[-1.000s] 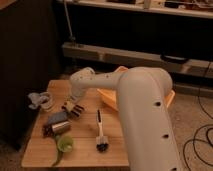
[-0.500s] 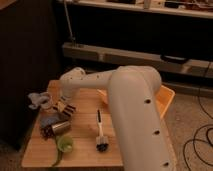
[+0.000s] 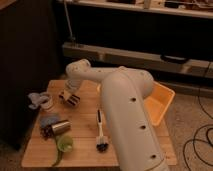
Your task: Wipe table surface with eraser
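Camera view shows the gripper point(image 3: 70, 96) at the far left of the table surface point(image 3: 85, 145), clamped on the striped eraser point(image 3: 70, 100), which is held above the wood. That block looks light and fairly stiff; gripping its upper sides should suit wiping.

Dim room — speckled floor point(image 3: 192, 120), cables point(image 3: 200, 137)

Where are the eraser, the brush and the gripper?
eraser point(image 3: 71, 99), camera view, on its striped side, held at the gripper.
brush point(image 3: 101, 136), camera view, on the white handle just above the black head.
gripper point(image 3: 68, 95), camera view, at its tip, shut on the eraser.
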Controlling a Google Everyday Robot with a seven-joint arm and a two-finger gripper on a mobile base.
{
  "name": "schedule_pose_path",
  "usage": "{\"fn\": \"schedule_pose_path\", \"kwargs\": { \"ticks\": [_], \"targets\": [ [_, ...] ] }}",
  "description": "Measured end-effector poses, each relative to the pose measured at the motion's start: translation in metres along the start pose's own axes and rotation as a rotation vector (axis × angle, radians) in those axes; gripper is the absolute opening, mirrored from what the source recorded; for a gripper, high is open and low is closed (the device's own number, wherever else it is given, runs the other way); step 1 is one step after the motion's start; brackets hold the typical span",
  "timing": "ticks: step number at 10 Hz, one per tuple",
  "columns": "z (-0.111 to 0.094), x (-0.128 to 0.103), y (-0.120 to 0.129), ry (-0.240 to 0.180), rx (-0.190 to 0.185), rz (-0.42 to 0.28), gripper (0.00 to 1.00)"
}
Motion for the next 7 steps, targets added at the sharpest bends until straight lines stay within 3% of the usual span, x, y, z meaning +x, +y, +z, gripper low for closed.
{"fn": "schedule_pose_path", "kwargs": {
  "ticks": [3,7],
  "targets": [
    [-0.005,0.022,-0.035,0.003,0.011,0.07,0.0],
    [-0.026,0.079,-0.047,0.007,0.013,0.119,0.0]
  ]
}}
